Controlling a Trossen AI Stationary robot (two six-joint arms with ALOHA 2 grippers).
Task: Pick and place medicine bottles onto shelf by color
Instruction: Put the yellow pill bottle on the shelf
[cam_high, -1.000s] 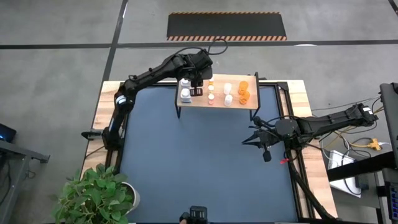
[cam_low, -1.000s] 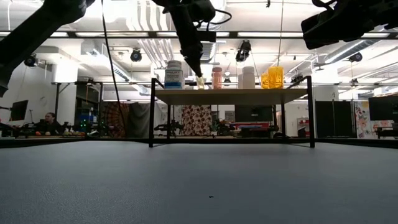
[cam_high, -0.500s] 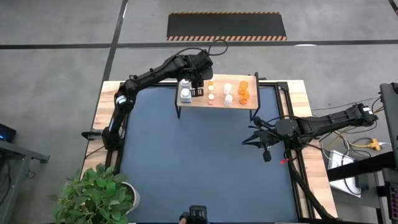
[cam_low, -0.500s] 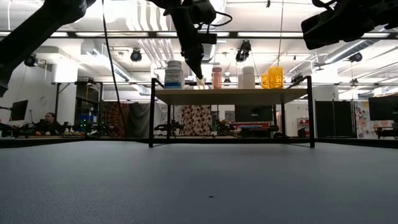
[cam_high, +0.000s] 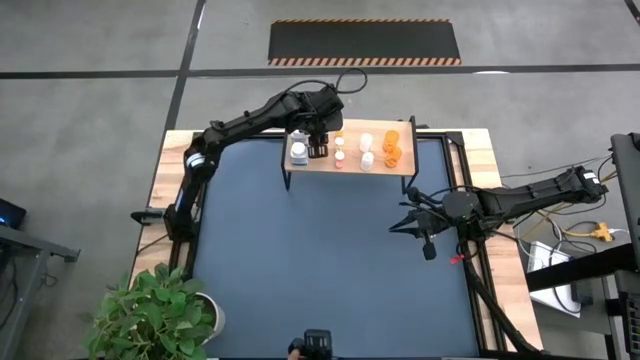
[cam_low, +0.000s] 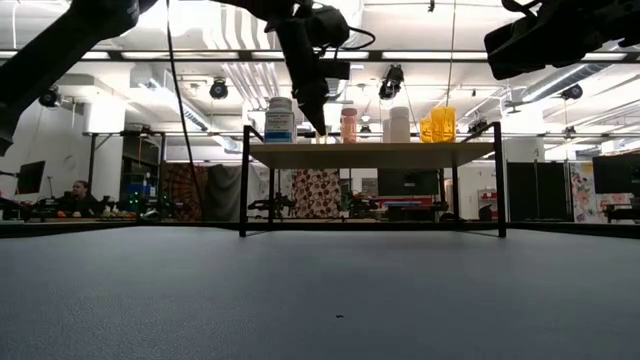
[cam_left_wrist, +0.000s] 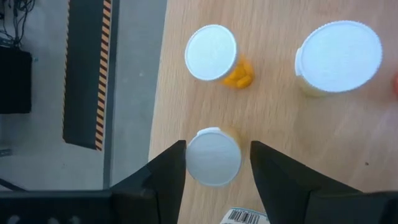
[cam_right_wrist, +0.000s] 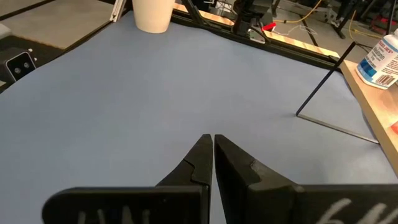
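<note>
Above the light-wood shelf (cam_high: 350, 163) on thin black legs, the left gripper (cam_left_wrist: 213, 158) stands open around a small white-capped amber medicine bottle (cam_left_wrist: 213, 157), fingers clear of it. Over the blue desk mat (cam_high: 320, 250), the right gripper (cam_right_wrist: 212, 152) is closed, empty.

Capped bottles (cam_high: 366, 150) upright on shelf (cam_high: 350, 166)

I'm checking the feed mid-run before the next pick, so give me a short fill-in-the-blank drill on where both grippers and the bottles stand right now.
1. The left gripper is above the ____, its fingers either side of a white-capped bottle.
2. The right gripper hangs over the blue mat with its fingers ____.
3. The bright orange bottles stand at the shelf end nearer the ____ arm.

Missing words: shelf; shut; right
</note>
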